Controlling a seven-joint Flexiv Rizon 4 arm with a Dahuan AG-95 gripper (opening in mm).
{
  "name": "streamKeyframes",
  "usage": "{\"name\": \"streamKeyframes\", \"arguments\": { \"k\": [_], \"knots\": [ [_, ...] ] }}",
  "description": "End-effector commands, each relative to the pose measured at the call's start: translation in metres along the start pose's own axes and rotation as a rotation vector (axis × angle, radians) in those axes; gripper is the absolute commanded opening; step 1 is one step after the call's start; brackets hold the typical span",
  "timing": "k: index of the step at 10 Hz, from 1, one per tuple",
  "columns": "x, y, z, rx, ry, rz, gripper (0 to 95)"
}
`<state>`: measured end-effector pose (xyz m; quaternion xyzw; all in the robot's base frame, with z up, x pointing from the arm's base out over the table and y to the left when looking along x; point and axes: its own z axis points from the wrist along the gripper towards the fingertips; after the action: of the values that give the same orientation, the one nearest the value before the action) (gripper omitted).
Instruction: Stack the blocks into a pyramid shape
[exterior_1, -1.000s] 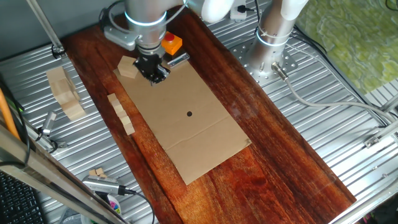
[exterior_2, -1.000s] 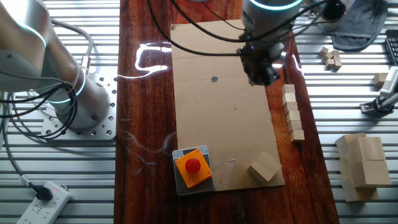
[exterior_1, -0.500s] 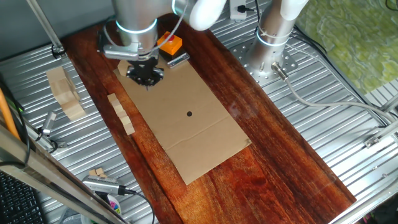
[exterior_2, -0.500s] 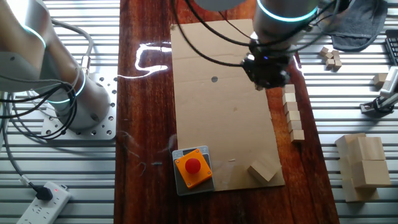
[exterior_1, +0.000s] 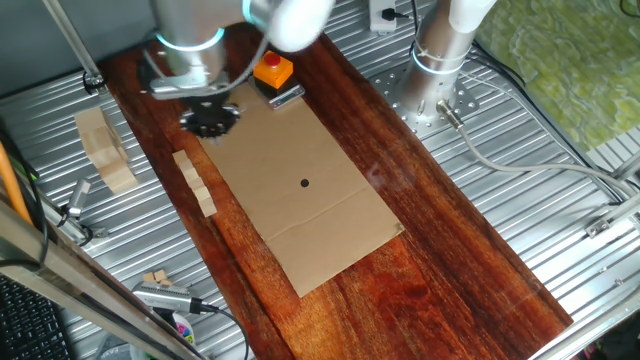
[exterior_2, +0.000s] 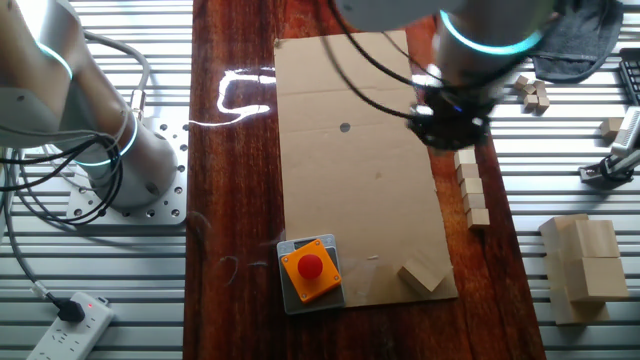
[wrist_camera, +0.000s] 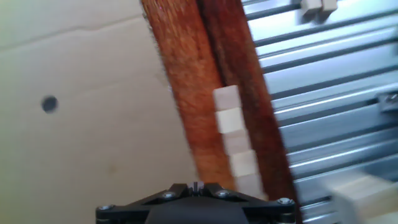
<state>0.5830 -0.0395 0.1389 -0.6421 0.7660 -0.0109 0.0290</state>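
Hand view has the row of small pale wooden cube blocks (wrist_camera: 235, 146) at about two o'clock from the black tool (wrist_camera: 194, 186), its long axis running along the dark wood counter (wrist_camera: 186, 93) strip. Whether the tool's fingers are spread, I cannot tell. No readable writing.

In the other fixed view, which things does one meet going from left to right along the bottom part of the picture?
Power strip → orange button box → faceted wood chunk → big wooden slabs.
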Motion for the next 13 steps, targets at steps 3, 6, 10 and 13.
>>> {"name": "streamKeyframes", "arguments": {
  "k": [3,6,10,13],
  "knots": [
    [0.016,-0.061,0.004,-0.003,-0.017,-0.118,0.0],
    [0.022,-0.069,0.006,0.019,0.034,-0.131,0.0],
    [0.031,-0.053,0.013,0.003,0.017,-0.018,0.0],
    [0.028,-0.039,0.024,0.012,0.031,-0.033,0.0]
  ]
}}
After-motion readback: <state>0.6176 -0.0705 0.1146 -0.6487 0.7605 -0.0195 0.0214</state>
